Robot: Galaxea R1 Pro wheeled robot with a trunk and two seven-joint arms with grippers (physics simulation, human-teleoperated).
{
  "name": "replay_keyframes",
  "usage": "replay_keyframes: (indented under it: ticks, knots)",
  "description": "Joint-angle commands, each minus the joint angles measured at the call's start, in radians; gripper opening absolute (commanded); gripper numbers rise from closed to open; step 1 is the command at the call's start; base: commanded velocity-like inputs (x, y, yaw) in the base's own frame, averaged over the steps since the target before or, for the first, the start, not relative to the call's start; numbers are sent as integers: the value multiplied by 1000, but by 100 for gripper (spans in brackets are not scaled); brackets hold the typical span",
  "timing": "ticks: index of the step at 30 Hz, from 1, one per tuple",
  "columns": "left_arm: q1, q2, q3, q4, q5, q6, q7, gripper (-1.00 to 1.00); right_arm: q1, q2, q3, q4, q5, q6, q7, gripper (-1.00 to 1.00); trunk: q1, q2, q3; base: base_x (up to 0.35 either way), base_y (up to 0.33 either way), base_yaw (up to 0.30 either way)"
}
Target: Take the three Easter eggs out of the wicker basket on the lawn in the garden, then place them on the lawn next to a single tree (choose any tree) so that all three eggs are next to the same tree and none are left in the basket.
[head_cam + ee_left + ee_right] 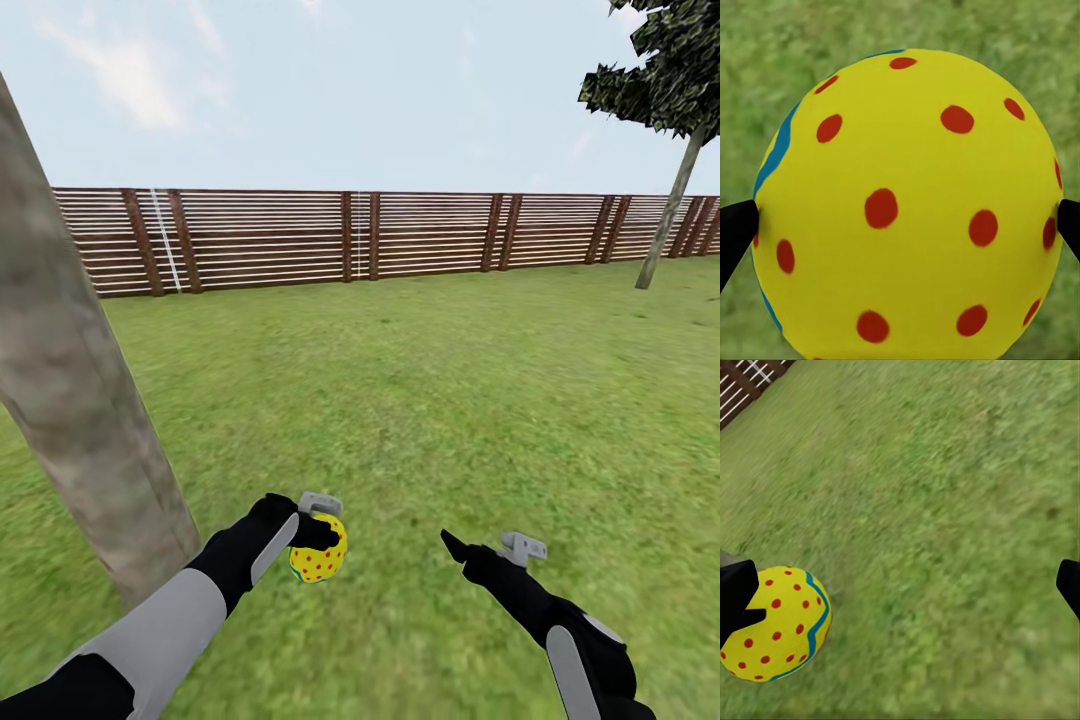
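My left gripper (pixel 318 545) is shut on a yellow Easter egg (pixel 320 553) with red dots, held low over the lawn (pixel 420 400). Close up in the left wrist view, the egg (pixel 907 210) sits between the two black fingertips (pixel 735 229) and has a blue stripe along one side. The tree (pixel 80 400), a thick pale grey-brown trunk, rises just left of that hand. My right gripper (pixel 468 558) hangs open and empty to the right of the egg. The right wrist view shows the same egg (pixel 776 622) off to one side. The wicker basket is out of view.
A brown slatted fence (pixel 380 235) closes off the far side of the grass. A thin-trunked dark tree (pixel 668 200) stands at the far right near the fence. Open grass stretches ahead and to the right of the trunk.
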Motion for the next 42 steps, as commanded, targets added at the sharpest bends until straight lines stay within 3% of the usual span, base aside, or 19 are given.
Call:
replay_keyframes:
  ticks: [1, 42]
  knots:
    - [-1, 1, -3, -1, 8, 3, 7, -100, -1, 1, -3, -1, -2, 7, 5, 100, 4, -8, -4, 0, 0, 0]
    - [-1, 1, -4, -3, 8, 0, 11, -100, -1, 0, -4, 4, 1, 7, 4, 100, 161, -295, -133, 0, 0, 0]
